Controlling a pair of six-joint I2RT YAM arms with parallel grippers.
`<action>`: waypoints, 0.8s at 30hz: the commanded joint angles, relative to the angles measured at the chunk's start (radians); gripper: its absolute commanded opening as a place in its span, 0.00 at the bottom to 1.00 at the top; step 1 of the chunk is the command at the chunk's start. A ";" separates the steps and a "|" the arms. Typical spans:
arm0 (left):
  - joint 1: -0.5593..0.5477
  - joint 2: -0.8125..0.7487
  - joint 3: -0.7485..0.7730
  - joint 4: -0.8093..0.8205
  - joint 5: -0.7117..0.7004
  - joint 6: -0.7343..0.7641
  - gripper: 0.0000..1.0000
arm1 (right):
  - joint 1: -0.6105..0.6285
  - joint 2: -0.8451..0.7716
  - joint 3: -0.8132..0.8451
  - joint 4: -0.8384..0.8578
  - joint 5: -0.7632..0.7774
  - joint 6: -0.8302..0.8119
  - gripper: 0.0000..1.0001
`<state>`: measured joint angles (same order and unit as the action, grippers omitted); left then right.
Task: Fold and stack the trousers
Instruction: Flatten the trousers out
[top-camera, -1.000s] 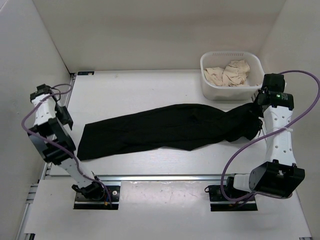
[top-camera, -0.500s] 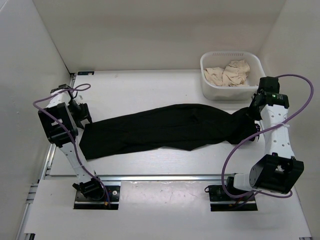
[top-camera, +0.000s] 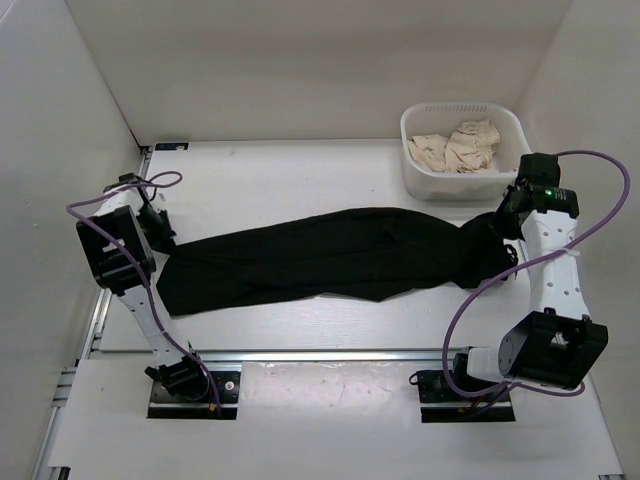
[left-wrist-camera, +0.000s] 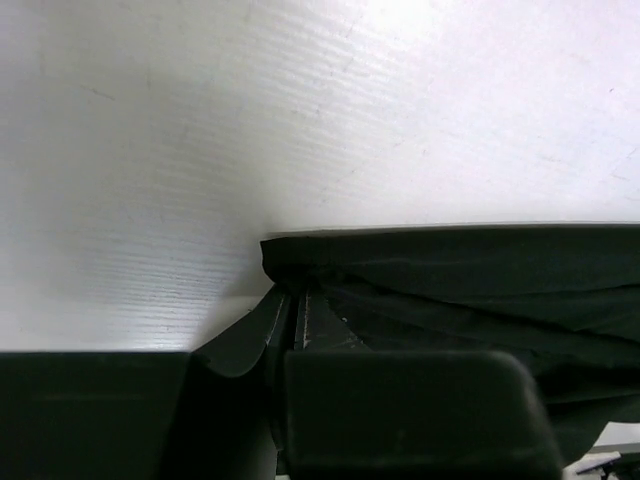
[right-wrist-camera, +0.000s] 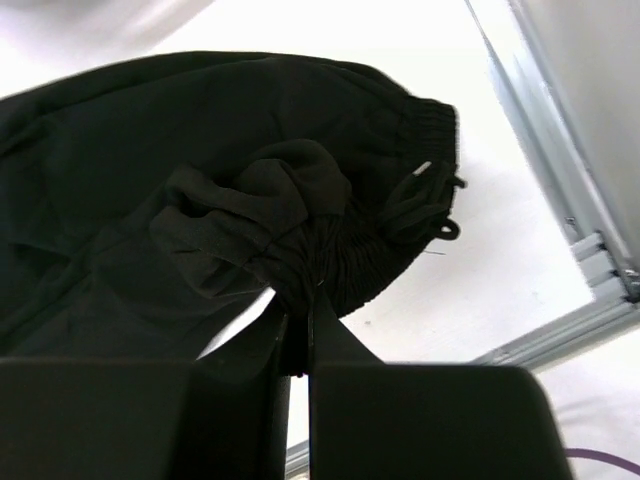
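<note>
the trousers (top-camera: 330, 255) lie lengthwise across the desk (top-camera: 300, 180); left fingers (left-wrist-camera: 296, 322) pinch shut on the cuff end, right fingers (right-wrist-camera: 300, 330) shut on the bunched waistband.

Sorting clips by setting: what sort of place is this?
Likely a robot lab cell: left arm and right arm bolted to a white table, bare white walls around it, trousers laid out.
</note>
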<state>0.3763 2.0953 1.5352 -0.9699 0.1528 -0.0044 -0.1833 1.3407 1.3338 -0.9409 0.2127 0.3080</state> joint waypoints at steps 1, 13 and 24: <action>0.001 -0.076 0.025 0.063 -0.036 0.004 0.14 | -0.005 -0.034 0.047 0.059 -0.065 0.049 0.00; 0.013 -0.066 0.750 0.015 -0.208 0.004 0.14 | -0.007 0.407 1.058 -0.025 -0.309 0.068 0.00; 0.038 -0.333 0.111 0.060 -0.246 0.004 0.14 | -0.007 -0.139 -0.077 0.224 -0.342 0.003 0.00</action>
<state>0.3985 1.7626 1.7836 -0.8684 -0.0536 -0.0040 -0.1841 1.2259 1.4063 -0.7799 -0.1268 0.3344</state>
